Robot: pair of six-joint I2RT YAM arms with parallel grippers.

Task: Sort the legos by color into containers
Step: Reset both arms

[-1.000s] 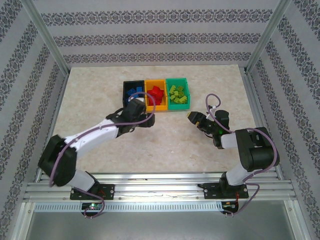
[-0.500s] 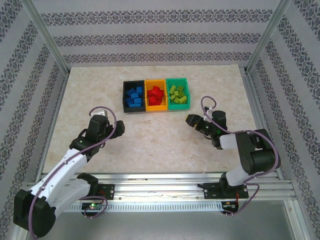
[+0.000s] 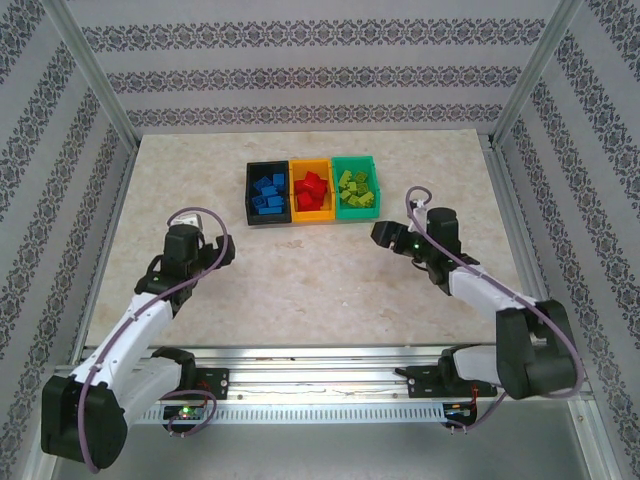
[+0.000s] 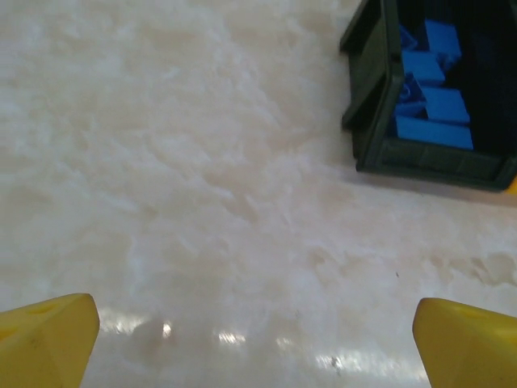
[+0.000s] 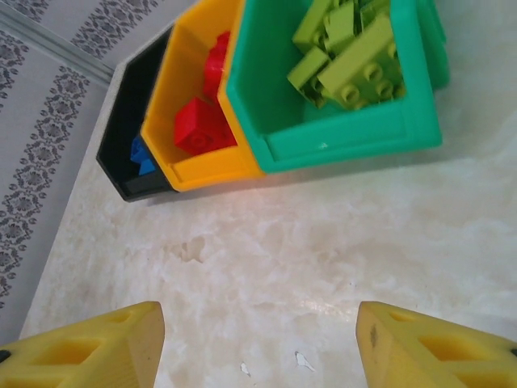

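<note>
At the near edge of the table (image 3: pixel 330 290) both arms rise from their bases, the left one leaning over the left side and the right one over the right.

On my left wrist feed the left tool (image 4: pixel 258 343) stands wide. Its yellow fingers (image 4: pixel 48 339) sit in the two bottom corners with bare marbled table between them, and it grips nothing. From above I see it well apart from the bins, and the wrist feed has it facing the near left corner of the black bin (image 4: pixel 376 89).

The right tool (image 5: pixel 262 347) is parted too, and looks less wide from my feed. Its fingers (image 5: pixel 436 347) are apart with only table between them, and it carries nothing. It sits near the green bin (image 5: pixel 355 133), off that bin's near right corner and not touching it.

Farther out, the three bins stand in a joined row. From left to right they are black, then the orange bin (image 5: pixel 210 166), then green. The blue legos (image 3: pixel 268 192) lie in the black bin and the red legos (image 3: pixel 310 188) in the orange one. The green legos (image 5: pixel 347 56) are heaped in the green bin, with a long studded brick on top. Every lego I can see lies inside a bin of its own.

Beyond the table stand the patterned walls (image 3: pixel 320 80).
</note>
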